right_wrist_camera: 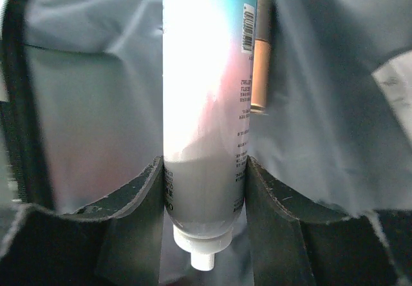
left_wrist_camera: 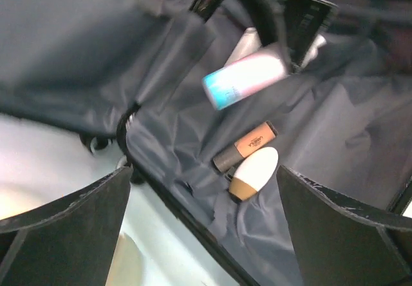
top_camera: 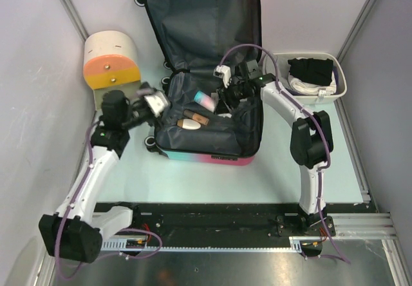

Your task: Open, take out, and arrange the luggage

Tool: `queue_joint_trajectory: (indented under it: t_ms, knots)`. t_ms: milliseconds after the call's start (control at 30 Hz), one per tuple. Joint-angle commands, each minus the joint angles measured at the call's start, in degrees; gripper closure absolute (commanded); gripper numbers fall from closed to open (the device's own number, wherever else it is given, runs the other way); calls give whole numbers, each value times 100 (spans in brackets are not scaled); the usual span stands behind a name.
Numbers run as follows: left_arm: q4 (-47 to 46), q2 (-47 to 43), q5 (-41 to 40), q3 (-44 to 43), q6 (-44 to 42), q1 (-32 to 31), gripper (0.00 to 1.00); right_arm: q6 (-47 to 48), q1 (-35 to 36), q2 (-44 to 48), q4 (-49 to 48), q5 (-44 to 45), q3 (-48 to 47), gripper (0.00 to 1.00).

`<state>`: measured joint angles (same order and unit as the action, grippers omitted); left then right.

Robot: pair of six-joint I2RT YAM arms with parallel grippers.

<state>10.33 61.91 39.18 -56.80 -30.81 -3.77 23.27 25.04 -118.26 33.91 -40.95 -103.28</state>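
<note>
The luggage point(top_camera: 212, 158) lies open on the table with its lid point(top_camera: 203, 22) raised at the back, dark grey lining showing. My right gripper point(top_camera: 222, 96) point(right_wrist_camera: 205, 170) is shut on a pink-and-teal bottle point(top_camera: 205, 99) point(left_wrist_camera: 244, 80) point(right_wrist_camera: 206, 93), gripping near its white nozzle, above the lower shell. My left gripper point(top_camera: 154, 102) point(left_wrist_camera: 205, 173) hangs open over the shell's left rim, nothing between its fingers. On the lining lie an orange-brown tube point(left_wrist_camera: 248, 145) point(top_camera: 196, 115) point(right_wrist_camera: 261, 60) and a white egg-shaped item with a brown base point(left_wrist_camera: 255, 173) point(top_camera: 190, 125).
A white basin point(top_camera: 341, 83) holding black cloth point(top_camera: 312, 67) stands at the back right. A cream-and-orange rounded drawer box point(top_camera: 111, 60) stands at the back left, close behind my left arm. Grey walls close in on both sides.
</note>
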Motion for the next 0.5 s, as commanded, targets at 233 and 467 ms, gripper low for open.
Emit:
queue_joint_trajectory:
  t_ms: [233, 467]
  knots:
    - [39, 84, -1122, 599, -3924, -2214, 8, -1333, 220, 57, 1171, -2048, -342, 100]
    - [31, 593, -1342, 714, -4170, -2681, 20, -1132, 501, 145, 1609, -2365, -288, 100]
